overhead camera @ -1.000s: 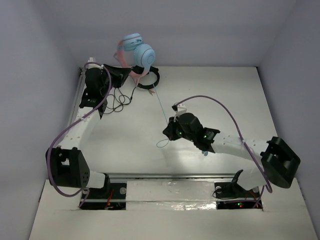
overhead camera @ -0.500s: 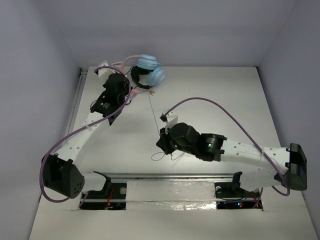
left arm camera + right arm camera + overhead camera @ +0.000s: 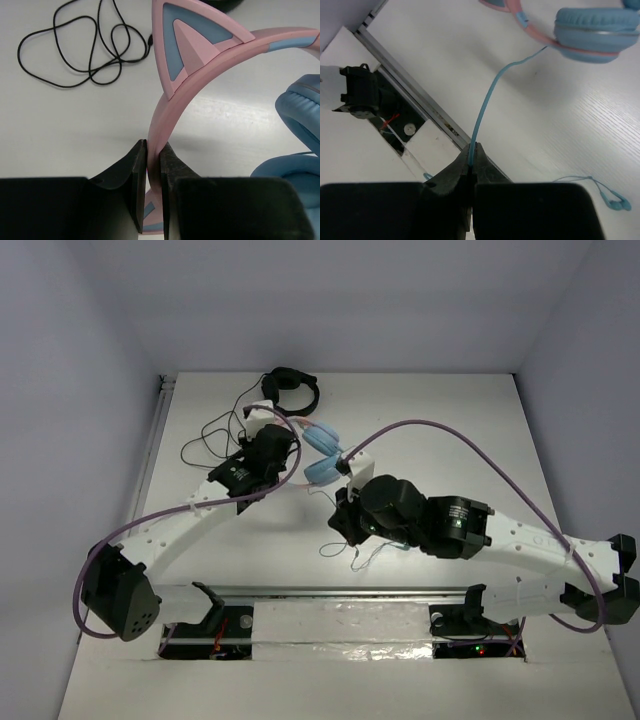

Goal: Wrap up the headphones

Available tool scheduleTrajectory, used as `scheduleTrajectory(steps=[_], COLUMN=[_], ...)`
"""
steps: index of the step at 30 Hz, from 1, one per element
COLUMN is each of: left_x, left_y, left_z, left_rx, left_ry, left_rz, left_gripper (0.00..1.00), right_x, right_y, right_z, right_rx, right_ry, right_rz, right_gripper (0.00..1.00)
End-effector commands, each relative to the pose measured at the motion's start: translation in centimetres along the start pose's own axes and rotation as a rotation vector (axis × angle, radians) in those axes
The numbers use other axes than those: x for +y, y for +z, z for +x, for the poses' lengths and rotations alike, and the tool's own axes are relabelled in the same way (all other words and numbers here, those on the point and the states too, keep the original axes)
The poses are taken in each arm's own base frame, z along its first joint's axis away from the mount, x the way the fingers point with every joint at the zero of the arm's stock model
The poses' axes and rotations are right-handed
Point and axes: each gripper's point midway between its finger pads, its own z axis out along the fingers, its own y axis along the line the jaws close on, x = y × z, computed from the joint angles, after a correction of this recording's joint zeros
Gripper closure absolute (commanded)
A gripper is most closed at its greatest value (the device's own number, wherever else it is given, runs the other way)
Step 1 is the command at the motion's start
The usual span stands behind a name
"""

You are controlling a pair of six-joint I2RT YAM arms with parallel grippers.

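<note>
Over the white desk [image 3: 450,430], left of its middle and toward the far edge, the headphones [image 3: 318,448] were partly hidden from above by the left gripper [image 3: 154,150], its jaws clamped on the pink headband. Black headphones [image 3: 292,388] lay at the far edge. The right gripper [image 3: 471,152] was pinched shut on the thin blue cable [image 3: 487,100], whose loose end near the front edge was too faint to trace.

From above, the left end effector [image 3: 288,443] is covering part of the headphones [image 3: 322,455], and the right end effector [image 3: 343,524] is hiding its own fingertips under its body. The cable [image 3: 485,107] is showing too thin there to trace fully. In the left wrist view, the top edge is cropping the black headphones [image 3: 232,4], and the right edge is cropping a blue earcup [image 3: 300,105].
</note>
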Motion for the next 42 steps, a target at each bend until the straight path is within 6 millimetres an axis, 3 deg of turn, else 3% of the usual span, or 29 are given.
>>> scheduleTrajectory(steps=[1, 7, 15, 24, 30, 35, 41, 42], left_x=[-1.1, -4.4, -4.7, -4.7, -6.7, -9.5, -10.8, -10.4], left_y=[-1.9, -4.6, -7.1, -8.0, -9.8, -12.8, -13.9, -13.3], left_z=[0.3, 4.8, 8.6, 9.2, 8.8, 7.3, 4.7, 3.9], left_rx=[0.032, 0.188, 0.286, 0.325, 0.322, 0.292, 0.256, 0.248], left_ry=[0.092, 0.264, 0.356, 0.426, 0.429, 0.406, 0.350, 0.324], left_rz=[0.075, 0.319, 0.455, 0.515, 0.668, 0.880, 1.003, 1.000], left_gripper=[1.00, 1.00, 1.00, 1.00, 1.00, 1.00, 1.00, 1.00], right_x=[-0.7, -1.7, -6.8, -12.5, -15.8, -16.5, -18.1, -18.2], right_y=[-1.3, -0.7, -0.2, -0.5, 0.5, 1.2, 0.7, 0.6], right_z=[-1.7, -2.5, -3.2, -3.0, -2.4, -2.4, -1.3, -1.1], right_rx=[-0.023, -0.029, -0.040, -0.045, -0.050, -0.096, -0.150, -0.157], right_ry=[-0.061, -0.130, -0.177, -0.152, -0.113, -0.078, -0.003, 0.006], right_rz=[0.050, 0.124, 0.365, 0.541, 0.620, 0.638, 0.689, 0.688], right_gripper=[1.00, 1.00, 1.00, 1.00, 1.00, 1.00, 1.00, 1.00])
